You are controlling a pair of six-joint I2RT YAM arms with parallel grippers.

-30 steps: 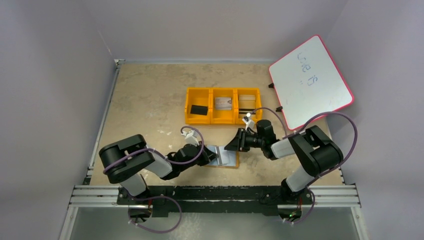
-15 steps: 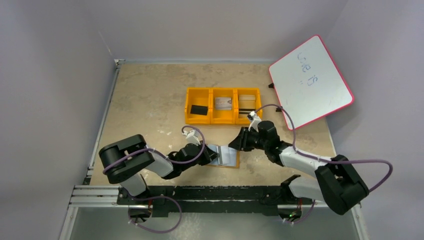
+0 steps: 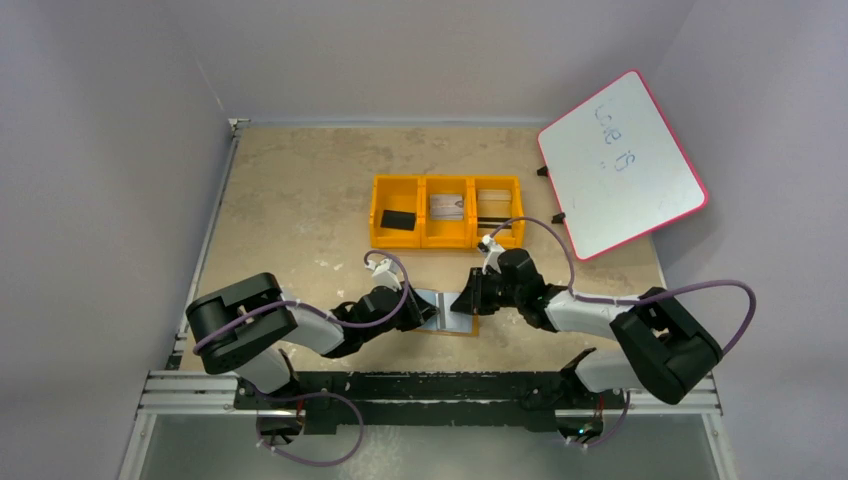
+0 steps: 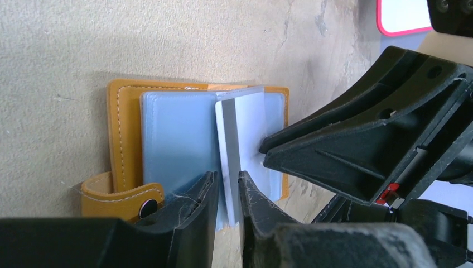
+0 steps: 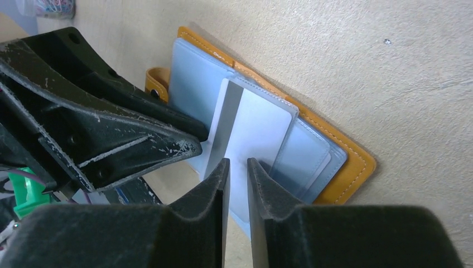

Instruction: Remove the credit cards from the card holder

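Two slim gaps: left gripper (image 4: 226,180) and right gripper (image 5: 238,166) fingers apart, straddling one credit card (image 4: 240,128). Sticks out of card holder (image 4: 120,128), open flat near-centre on mottled beige table (image 3: 300,190), pale grey walls (image 3: 450,50) around.

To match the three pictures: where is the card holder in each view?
Top external: the card holder sits low centre, before the orange tray.
Left wrist: the holder lies open, centre-left.
Right wrist: the holder runs diagonally across the middle.
Shared landmark: the silvery card sticking out of a pocket.
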